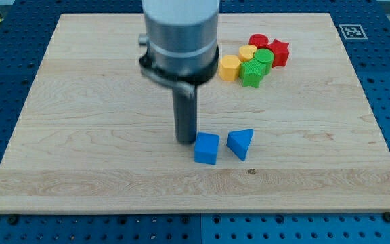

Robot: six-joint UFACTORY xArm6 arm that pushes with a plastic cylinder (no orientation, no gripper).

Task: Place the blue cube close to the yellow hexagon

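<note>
The blue cube (206,148) lies on the wooden board (80,135) below the middle. My tip (185,140) stands right at the cube's left side, touching or almost touching it. A blue triangular block (241,143) lies just right of the cube. The yellow hexagon (229,68) lies at the view's upper right, at the left end of a cluster of blocks, well above the cube.
The cluster holds a second yellow block (247,53), a green star-like block (252,72), a green cylinder (264,58), a red cylinder (258,41) and a red star-like block (279,52). The arm's grey body (181,37) rises above the tip.
</note>
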